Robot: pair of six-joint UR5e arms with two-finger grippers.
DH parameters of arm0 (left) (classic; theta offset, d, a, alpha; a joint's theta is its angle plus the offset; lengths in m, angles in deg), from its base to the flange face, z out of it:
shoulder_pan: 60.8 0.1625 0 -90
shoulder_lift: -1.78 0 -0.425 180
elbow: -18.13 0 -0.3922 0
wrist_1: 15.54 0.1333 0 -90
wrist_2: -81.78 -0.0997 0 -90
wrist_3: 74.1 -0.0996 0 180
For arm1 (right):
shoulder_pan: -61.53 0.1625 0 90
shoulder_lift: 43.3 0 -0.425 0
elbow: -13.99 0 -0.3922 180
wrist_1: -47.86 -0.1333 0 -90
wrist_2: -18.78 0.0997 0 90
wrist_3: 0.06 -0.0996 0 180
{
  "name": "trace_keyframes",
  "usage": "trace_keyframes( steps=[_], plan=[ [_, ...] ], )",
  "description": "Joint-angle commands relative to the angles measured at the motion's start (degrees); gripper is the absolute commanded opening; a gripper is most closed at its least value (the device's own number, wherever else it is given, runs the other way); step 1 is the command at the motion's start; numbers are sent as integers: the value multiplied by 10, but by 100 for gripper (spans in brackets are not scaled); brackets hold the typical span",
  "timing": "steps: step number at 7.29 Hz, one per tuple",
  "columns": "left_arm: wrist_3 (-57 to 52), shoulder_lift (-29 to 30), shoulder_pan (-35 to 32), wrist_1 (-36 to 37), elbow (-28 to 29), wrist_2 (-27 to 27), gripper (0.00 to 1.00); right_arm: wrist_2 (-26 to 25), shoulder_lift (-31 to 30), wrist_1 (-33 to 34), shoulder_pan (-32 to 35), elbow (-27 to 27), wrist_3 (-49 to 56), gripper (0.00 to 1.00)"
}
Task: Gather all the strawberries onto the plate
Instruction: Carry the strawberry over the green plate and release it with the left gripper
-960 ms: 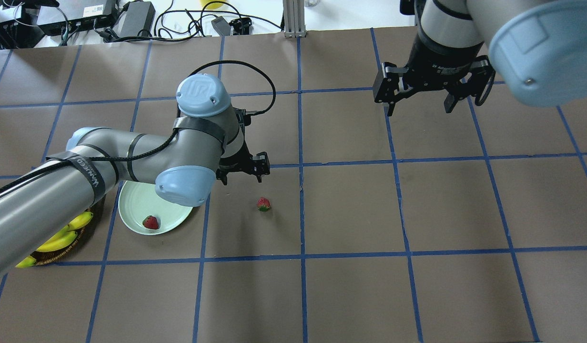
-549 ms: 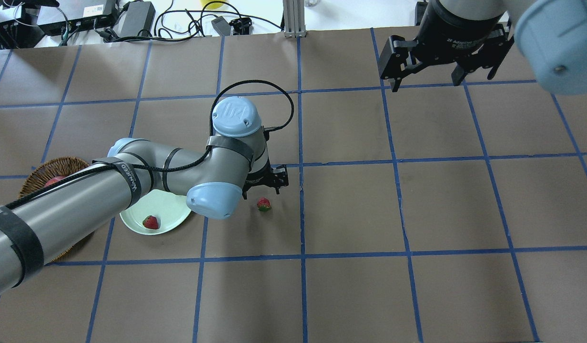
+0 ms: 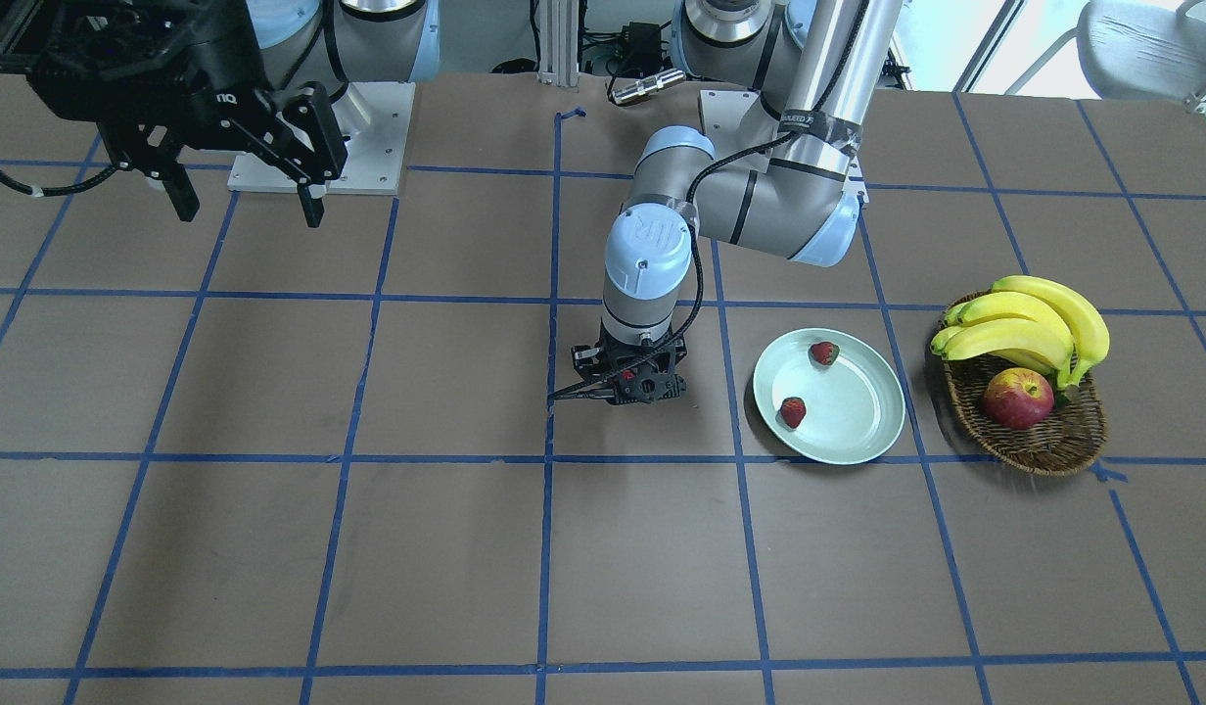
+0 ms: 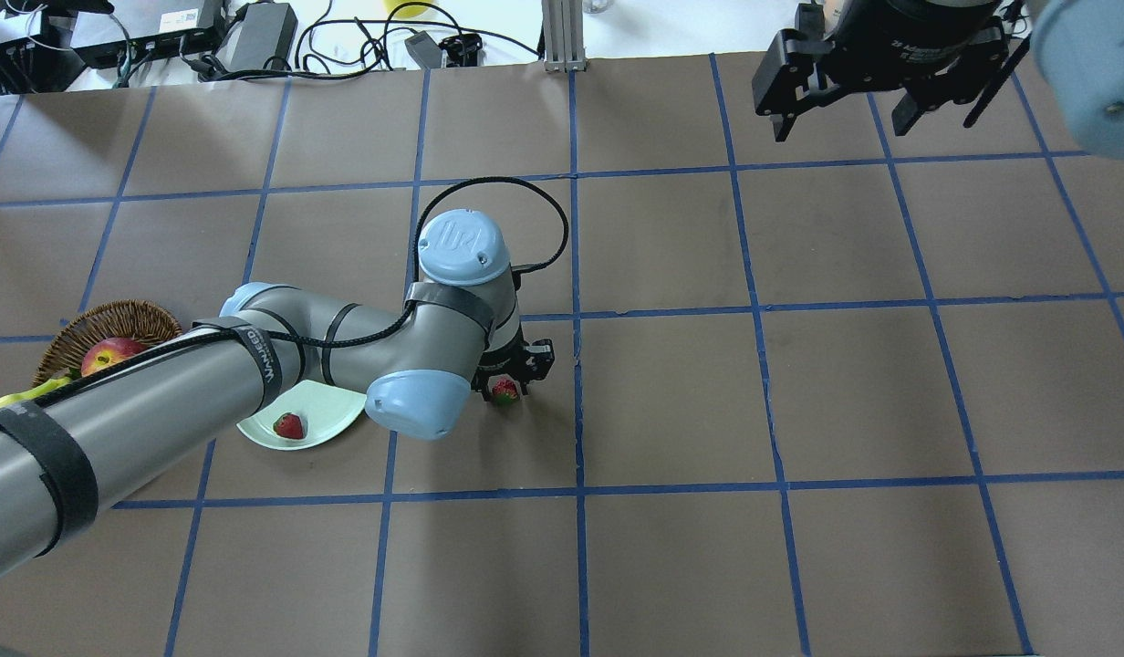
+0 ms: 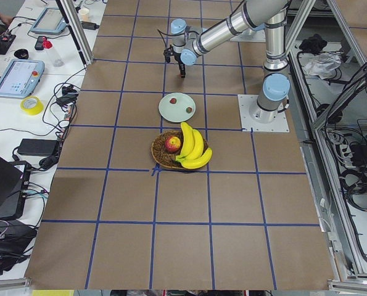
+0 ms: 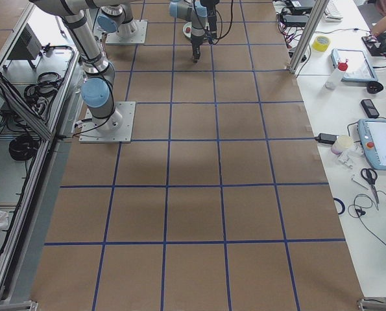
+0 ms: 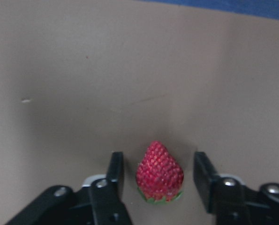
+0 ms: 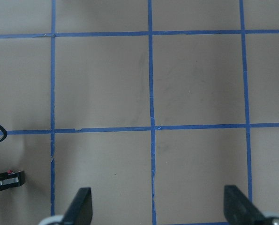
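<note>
One red strawberry (image 7: pixel 160 172), dimpled skin, green leaves

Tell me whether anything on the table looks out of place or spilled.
One strawberry lies on the table, off the plate, between the left gripper's open jaws. Two other strawberries sit on it. Nothing looks spilled.

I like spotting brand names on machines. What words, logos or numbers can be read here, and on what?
"UR": logo on the blue joint cap of the left arm.
White lettering on that arm's black band: too blurred to read.
White print on the right gripper: too small to read.
</note>
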Motion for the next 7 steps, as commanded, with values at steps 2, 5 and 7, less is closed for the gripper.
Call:
trace_keyframes(
  steps=[2, 5, 7],
  plan=[
    [-37, -16, 2, 0, -1, -8, 12, 6, -9, -20, -14, -4, -6, 100],
    [-163, -77, 75, -32, 16, -60, 8, 17, -19, -50, -14, 2, -21, 100],
    [-332, -115, 171, -64, 13, -54, 8, 18, -19, -51, -14, 2, -21, 100]
  ],
)
